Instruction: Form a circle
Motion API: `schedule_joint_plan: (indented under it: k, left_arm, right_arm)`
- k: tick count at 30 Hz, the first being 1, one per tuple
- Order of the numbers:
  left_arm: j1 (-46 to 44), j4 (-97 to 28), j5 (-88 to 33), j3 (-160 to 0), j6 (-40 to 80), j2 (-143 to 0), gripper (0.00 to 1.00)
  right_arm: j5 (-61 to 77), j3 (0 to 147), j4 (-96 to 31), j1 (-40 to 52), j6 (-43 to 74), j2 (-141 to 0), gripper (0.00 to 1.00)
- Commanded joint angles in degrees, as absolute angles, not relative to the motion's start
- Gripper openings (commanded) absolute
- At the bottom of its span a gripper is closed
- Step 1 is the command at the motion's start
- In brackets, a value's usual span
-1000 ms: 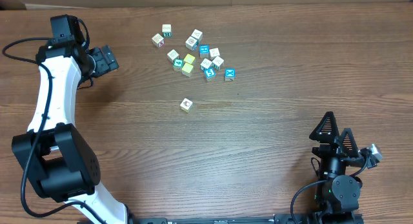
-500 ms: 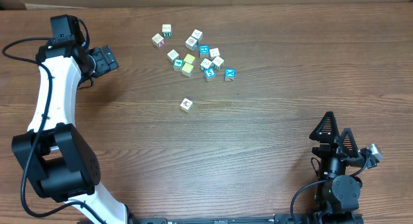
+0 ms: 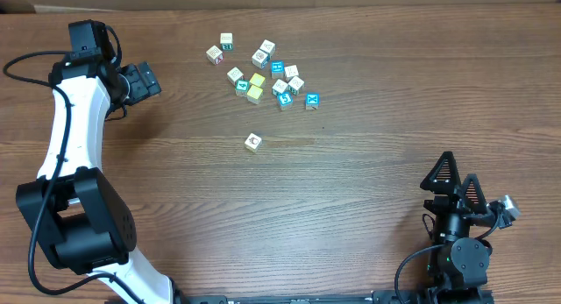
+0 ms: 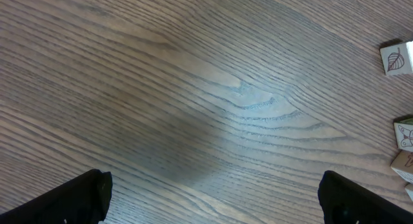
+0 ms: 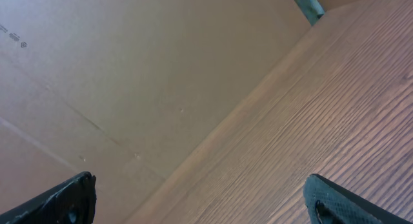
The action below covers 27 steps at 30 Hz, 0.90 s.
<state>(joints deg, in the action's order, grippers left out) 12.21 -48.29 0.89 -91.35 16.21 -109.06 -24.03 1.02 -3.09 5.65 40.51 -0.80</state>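
Both jaws are standing wide open, empty; left gripper [image 3: 145,79] hovering beside the toy cube scatter [image 3: 263,74], right gripper [image 3: 456,183] sitting folded over its base.

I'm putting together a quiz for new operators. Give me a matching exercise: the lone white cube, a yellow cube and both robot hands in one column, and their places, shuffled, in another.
Things
1. small white printed toy cube
2. small yellow toy cube
3. left hand
4. right hand

Places
A. open, near the bottom right of the wooden table, far from every cube
B. inside the cluster of cubes
C. alone, nearer the robot than the cluster
D. open and empty, left of the cluster

Pairs: 1-C, 2-B, 3-D, 4-A
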Motion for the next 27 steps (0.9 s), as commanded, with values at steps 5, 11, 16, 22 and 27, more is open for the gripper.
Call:
schedule_joint_plan:
  k: [5,11,16,22,27]
  left_arm:
    - [12.32,-48.38,0.58,-92.07,16.93,-109.1,0.99]
    - [12.32,-48.38,0.6,-92.07,16.93,-109.1,1.0]
    - [12.32,-48.38,0.58,-92.07,16.93,-109.1,1.0]
    - [12.32,-48.36,0.6,-92.07,16.93,-109.1,1.0]
    - [12.32,-40.38,0.58,-92.07,16.95,-109.1,1.0]
  right_arm:
    - [-24.4,0.45,-3.07,5.43,40.47,-0.16,1.0]
    - [-24.4,0.45,-3.07,5.43,40.47,-0.16,1.0]
    - [-24.4,0.45,-3.07,5.43,40.47,-0.16,1.0]
    - [-24.4,0.45,-3.05,5.43,40.47,-0.16,1.0]
    - [-24.4,0.45,-3.07,5.43,40.47,-0.16,1.0]
